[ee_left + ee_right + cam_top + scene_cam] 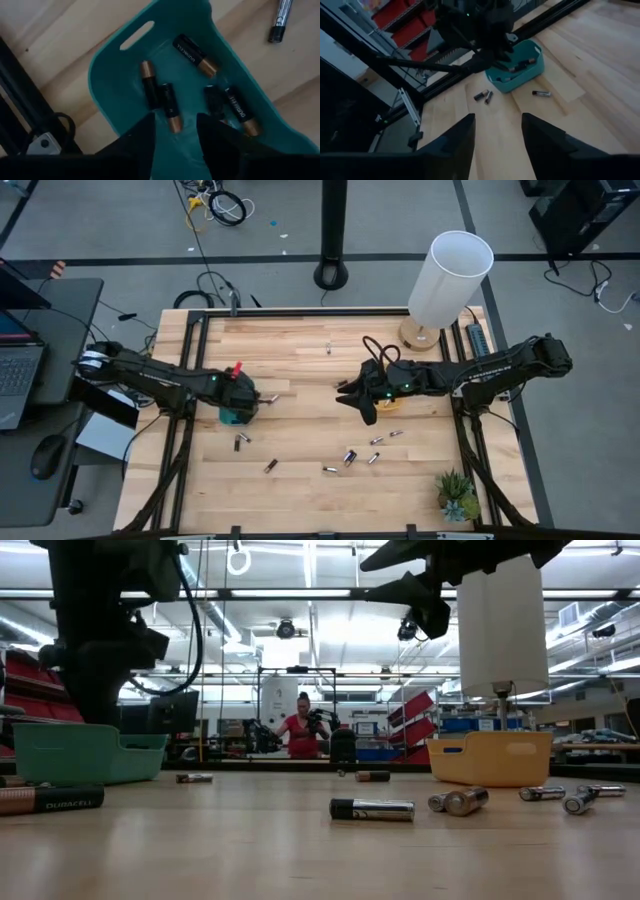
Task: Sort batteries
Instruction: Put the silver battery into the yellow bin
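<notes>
Five batteries (190, 51) lie in the green tray (107, 75).
Left gripper (175, 131) directly above them, fingers spread, empty; right gripper (497, 131) likewise spread.

Readable in the low view: "DURACELL" in pale capitals along the dark body of the copper-ended battery (50, 800) lying at the near left of the table. Same brand word, small but legible, on two batteries (189, 52) inside the green tray (107, 75) in the left wrist view. Printing on the other cells too small to make out.
</notes>
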Controlling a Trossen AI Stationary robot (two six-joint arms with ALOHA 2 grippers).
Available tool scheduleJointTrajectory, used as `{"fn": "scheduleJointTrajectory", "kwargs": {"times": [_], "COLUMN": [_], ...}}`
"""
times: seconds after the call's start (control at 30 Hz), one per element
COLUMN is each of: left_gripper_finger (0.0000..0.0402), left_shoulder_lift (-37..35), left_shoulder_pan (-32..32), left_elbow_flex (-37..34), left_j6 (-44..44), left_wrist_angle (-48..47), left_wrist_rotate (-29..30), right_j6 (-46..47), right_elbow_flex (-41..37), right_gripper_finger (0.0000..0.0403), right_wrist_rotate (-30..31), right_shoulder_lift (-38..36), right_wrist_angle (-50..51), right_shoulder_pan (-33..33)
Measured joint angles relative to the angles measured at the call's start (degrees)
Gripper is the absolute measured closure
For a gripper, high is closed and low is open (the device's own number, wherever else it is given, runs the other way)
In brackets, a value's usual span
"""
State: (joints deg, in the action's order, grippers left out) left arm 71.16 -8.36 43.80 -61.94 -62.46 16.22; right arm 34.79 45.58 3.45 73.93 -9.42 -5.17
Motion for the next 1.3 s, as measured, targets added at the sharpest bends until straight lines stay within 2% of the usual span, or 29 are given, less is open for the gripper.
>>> {"fn": "scheduleJointTrajectory", "kwargs": {"times": [0.1,0.17,0.27,0.4,0.5,0.7,0.9,1.1,1.3], "left_gripper_finger": [0.0235,0.0234,0.0234,0.0235,0.0235,0.0234,0.0234,0.0234,0.0234], "left_shoulder_lift": [-0.01,-0.07,-0.07,1.63,4.12,9.32,12.93,14.78,14.75], "left_shoulder_pan": [0.00,-0.31,-1.32,-1.54,-0.88,-0.66,-0.66,-0.66,-0.66], "left_elbow_flex": [2.71,4.95,7.82,8.10,8.10,8.01,8.01,7.99,8.03], "left_j6": [0.58,3.04,9.67,17.01,18.17,15.72,14.83,14.76,13.53], "left_wrist_angle": [0.94,4.74,17.21,37.40,44.47,48.46,52.19,56.01,55.73], "left_wrist_rotate": [0.77,1.46,3.29,3.82,3.85,2.45,2.02,0.75,-0.35], "right_j6": [-0.05,-0.74,-1.93,-4.26,-6.30,-9.69,-13.88,-14.97,-19.32], "right_elbow_flex": [0.00,0.00,0.00,0.00,0.00,-0.01,0.00,-0.03,-0.04], "right_gripper_finger": [0.0240,0.0241,0.0241,0.0238,0.0239,0.0239,0.0246,0.0249,0.0251], "right_wrist_rotate": [-0.17,-1.54,-2.71,-3.39,-4.94,-5.81,-4.65,-4.58,-4.44], "right_shoulder_lift": [0.00,0.00,0.00,0.00,0.00,0.04,1.29,7.51,12.57], "right_wrist_angle": [0.28,0.76,4.72,13.81,19.65,29.76,33.03,32.45,28.74], "right_shoulder_pan": [0.00,-0.34,-1.38,-3.17,-5.79,-13.73,-21.64,-23.76,-23.76]}}
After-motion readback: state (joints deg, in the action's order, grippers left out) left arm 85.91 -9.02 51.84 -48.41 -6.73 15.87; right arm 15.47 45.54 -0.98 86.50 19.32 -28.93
